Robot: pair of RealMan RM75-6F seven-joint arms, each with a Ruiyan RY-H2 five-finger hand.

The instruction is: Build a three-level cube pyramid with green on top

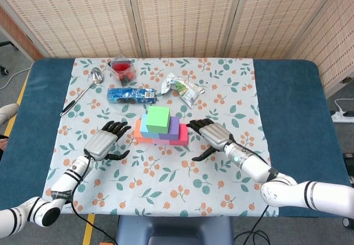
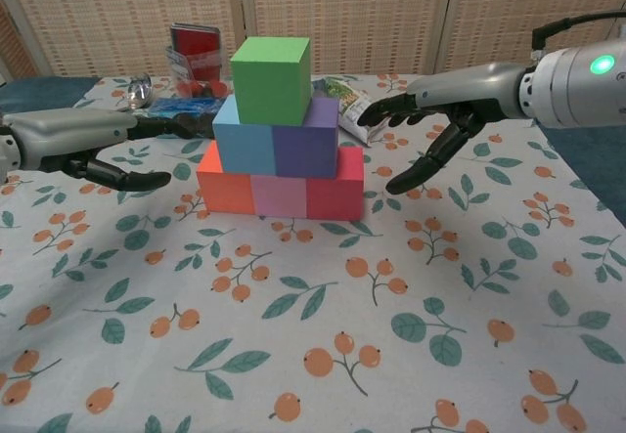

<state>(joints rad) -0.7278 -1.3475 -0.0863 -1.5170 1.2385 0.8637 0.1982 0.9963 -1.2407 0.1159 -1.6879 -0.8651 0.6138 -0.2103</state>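
A cube pyramid stands mid-table: a bottom row with an orange cube, a pink one and a red one, a middle row of a blue cube and a purple cube, and a green cube on top. My left hand hovers left of the stack, fingers spread, holding nothing. On the other side my right hand is open too, fingers apart and a little off the cubes.
Behind the pyramid lie a blue packet, a clear cup with red contents, a metal spoon and a crumpled snack wrapper. The floral cloth covers the blue table.
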